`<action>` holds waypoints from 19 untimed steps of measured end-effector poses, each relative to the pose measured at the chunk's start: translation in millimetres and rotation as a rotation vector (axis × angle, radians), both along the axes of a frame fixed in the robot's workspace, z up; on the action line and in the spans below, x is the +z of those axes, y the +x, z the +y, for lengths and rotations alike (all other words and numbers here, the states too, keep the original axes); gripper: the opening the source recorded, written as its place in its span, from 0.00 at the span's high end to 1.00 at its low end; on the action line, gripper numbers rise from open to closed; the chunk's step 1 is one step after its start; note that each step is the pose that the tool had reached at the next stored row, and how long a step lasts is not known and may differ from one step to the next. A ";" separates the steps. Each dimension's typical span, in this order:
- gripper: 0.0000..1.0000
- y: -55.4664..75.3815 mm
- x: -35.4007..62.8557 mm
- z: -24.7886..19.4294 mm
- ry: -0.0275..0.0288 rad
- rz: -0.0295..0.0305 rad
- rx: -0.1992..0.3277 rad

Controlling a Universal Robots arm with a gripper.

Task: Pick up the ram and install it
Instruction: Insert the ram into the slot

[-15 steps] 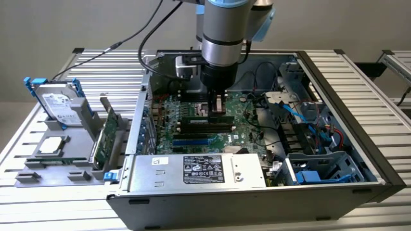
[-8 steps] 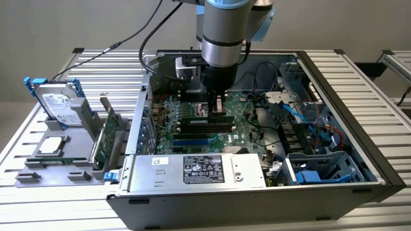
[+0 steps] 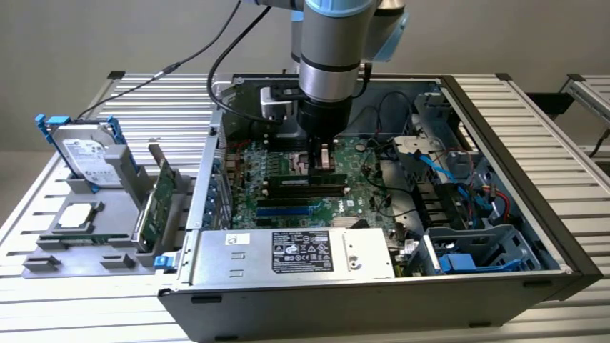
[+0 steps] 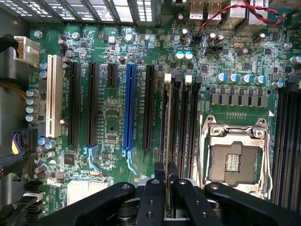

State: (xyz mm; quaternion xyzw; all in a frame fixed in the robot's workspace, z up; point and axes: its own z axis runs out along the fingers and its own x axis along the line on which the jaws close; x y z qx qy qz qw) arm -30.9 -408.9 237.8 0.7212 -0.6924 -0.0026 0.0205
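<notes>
Green and thin, the ram (image 4: 166, 200) stands edge-on between the fingers (image 4: 151, 197), which are closed on its two flat faces, over the motherboard (image 4: 108, 127) inside the open computer case (image 3: 533, 236). It hangs over the black memory slots (image 4: 181, 117) beside the empty processor socket (image 4: 235, 160), lined up along them; whether its lower edge touches a slot I cannot tell. Such a stick is likely light and stiff but fragile: a pinch on the faces, clear of the contact edge, suits it, and any tilt could strain it. On the surface (image 3: 533, 100) outside the case stand a hard drive (image 3: 86, 153) and an expansion card (image 3: 157, 196).
</notes>
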 end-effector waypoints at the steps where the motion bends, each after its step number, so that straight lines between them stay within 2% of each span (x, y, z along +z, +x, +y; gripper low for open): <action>1: 0.86 0.0 -0.5 0.0 0.0000 0.0006 0.000; 10: 0.86 -0.5 -4.9 -0.1 -0.0004 0.0070 0.001; 19: 0.86 -0.5 -6.9 0.0 -0.0001 0.0089 0.002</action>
